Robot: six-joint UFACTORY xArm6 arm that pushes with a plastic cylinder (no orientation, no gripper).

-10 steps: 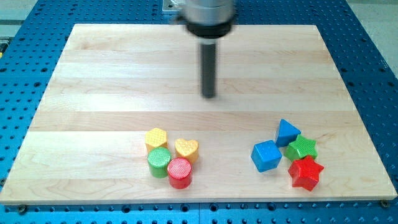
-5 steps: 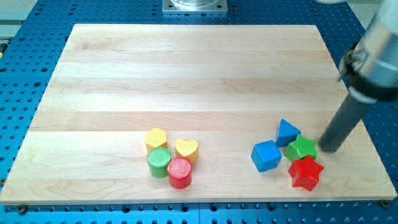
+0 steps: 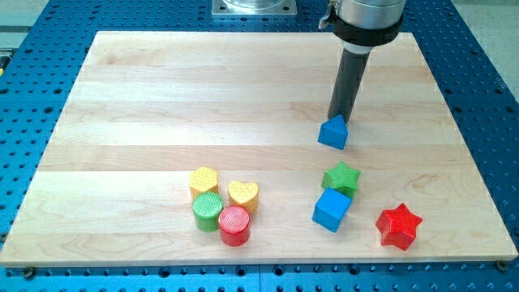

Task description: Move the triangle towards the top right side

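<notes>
The blue triangle [image 3: 332, 132] lies on the wooden board [image 3: 162, 97], right of the middle. My tip [image 3: 339, 118] touches the triangle's upper edge, on its top-right side. The rod rises from there toward the view's top. Below the triangle stand the green star [image 3: 341, 178] and the blue cube [image 3: 331, 210], touching each other. The red star [image 3: 398, 226] sits apart at the lower right.
A cluster sits at the lower middle: yellow hexagon [image 3: 203, 180], yellow heart [image 3: 243, 195], green cylinder [image 3: 207, 211], red cylinder [image 3: 234, 225]. A blue perforated table [image 3: 486, 97] surrounds the board.
The tip swung from the right edge to the board's upper right. The blue triangle moved up and left, away from its group. The green star and blue cube shifted left; the red star stayed.
</notes>
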